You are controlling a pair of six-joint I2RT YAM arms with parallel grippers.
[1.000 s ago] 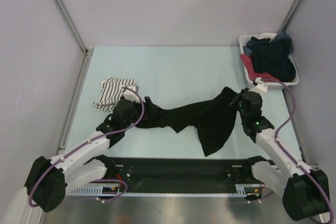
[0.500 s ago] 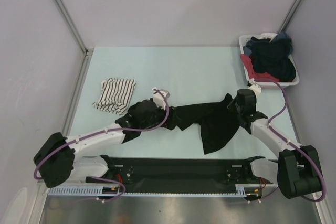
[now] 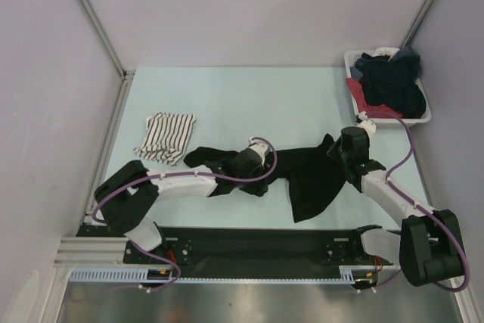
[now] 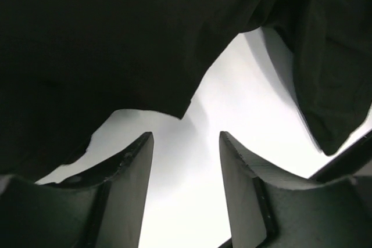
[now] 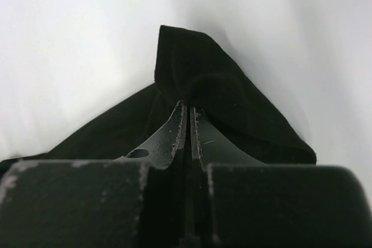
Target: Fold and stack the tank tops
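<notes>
The black tank top (image 3: 310,175) lies stretched and crumpled across the middle of the table. My right gripper (image 3: 338,150) is shut on its far right corner; the right wrist view shows the jaws (image 5: 189,105) closed with black fabric (image 5: 226,103) pinched at the tips. My left gripper (image 3: 255,172) sits low over the top's left half. In the left wrist view it is open (image 4: 186,137), with bare table between the fingers and black fabric (image 4: 116,45) just beyond the tips. The striped tank top (image 3: 165,138) lies bunched at the left, apart from both grippers.
A white basket (image 3: 353,90) holding several dark and red garments stands at the back right corner. Metal frame posts rise at the back left and back right. A black strip runs along the table's near edge between the arm bases.
My left gripper has moved right along the black top, from its left end near the striped top to its middle. The top's left end now lies loose behind it. The right gripper keeps its hold.
</notes>
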